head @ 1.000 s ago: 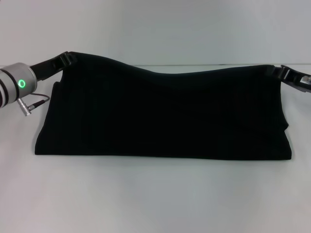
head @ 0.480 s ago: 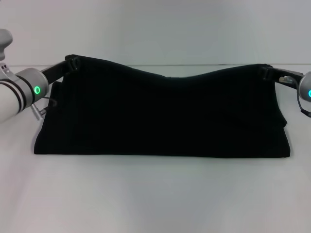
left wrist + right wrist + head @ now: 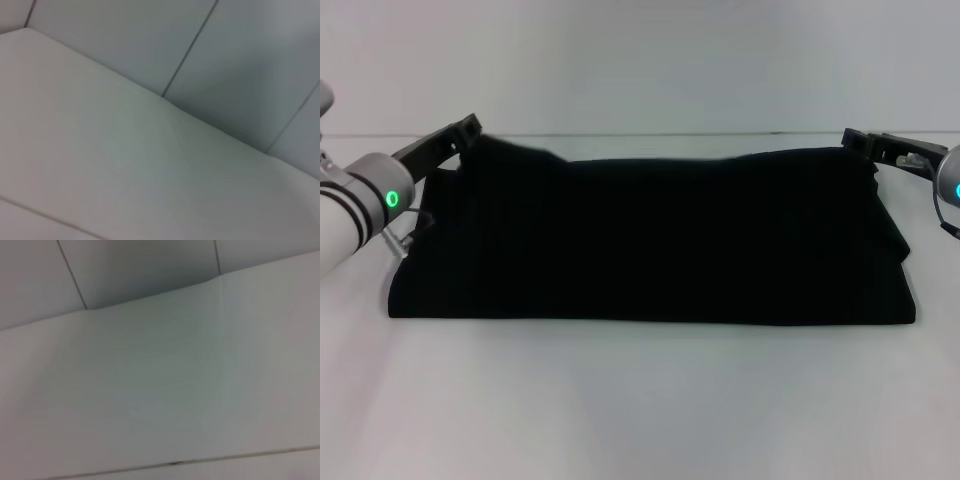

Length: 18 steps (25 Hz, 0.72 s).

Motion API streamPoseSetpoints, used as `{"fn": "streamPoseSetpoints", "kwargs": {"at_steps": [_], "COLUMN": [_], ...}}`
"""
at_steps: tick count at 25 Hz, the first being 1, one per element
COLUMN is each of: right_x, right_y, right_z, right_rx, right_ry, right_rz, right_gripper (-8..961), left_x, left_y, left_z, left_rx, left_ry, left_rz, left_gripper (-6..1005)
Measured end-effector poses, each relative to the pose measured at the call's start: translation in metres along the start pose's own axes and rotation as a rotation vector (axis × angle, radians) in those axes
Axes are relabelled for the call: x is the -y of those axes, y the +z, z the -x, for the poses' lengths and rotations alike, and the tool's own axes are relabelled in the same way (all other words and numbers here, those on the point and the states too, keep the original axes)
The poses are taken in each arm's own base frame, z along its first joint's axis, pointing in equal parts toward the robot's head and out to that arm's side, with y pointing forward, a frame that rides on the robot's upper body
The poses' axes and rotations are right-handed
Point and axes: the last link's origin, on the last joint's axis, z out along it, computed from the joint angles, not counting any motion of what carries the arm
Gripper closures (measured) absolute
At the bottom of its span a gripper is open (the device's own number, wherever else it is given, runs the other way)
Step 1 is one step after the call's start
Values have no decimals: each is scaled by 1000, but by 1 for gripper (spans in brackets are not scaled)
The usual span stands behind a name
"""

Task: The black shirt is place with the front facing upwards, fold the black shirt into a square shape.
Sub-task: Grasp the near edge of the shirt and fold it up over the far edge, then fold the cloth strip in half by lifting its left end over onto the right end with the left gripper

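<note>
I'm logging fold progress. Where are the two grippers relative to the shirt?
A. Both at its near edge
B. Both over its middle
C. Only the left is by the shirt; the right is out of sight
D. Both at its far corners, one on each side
D: in the head view the left gripper is at the far left corner of the shirt and the right gripper at the far right corner.

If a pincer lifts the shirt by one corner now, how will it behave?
Probably floppy: the shirt lies in soft folded layers with a wavy far edge. It would likely unfold and hang down, since nothing holds the layers. It looks light and should not roll.
</note>
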Motion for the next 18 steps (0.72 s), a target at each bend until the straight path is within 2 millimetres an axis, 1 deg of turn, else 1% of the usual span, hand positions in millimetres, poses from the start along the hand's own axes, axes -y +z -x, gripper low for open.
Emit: {"fn": "streamPoseSetpoints", "kwargs": {"at_steps": [2, 6, 8, 10, 11, 13, 16, 18], "right_x": [1, 3, 1, 0, -1, -2, -3, -5], "right_y": [-1, -4, -8, -13, -17, -28, -47, -61], "right_z": [-1, -5, -8, -11, -11, -15, -26, -37], "right_rx": [2, -1, -5, -2, 8, 39, 107, 148], "right_ry": [7, 19, 17, 0, -20, -57, -119, -194], "right_rz": [3, 27, 71, 125, 168, 243, 353, 432], "right_gripper": [383, 371, 362, 350, 343, 331, 313, 300], "left_x": [4, 10, 15, 17, 17, 17, 8, 10], "left_y": [-1, -2, -5, -10, -13, -26, -51, -68], "left_z": [1, 6, 9, 11, 11, 8, 5, 4], "left_rx": [0, 16, 18, 1, -12, -50, -91, -86], "left_ry": [-7, 9, 16, -12, -32, -99, -182, -233], "left_rz": [-10, -47, -64, -36, -8, 103, 329, 423], "left_gripper": [641, 613, 599, 586, 579, 565, 544, 520]}}
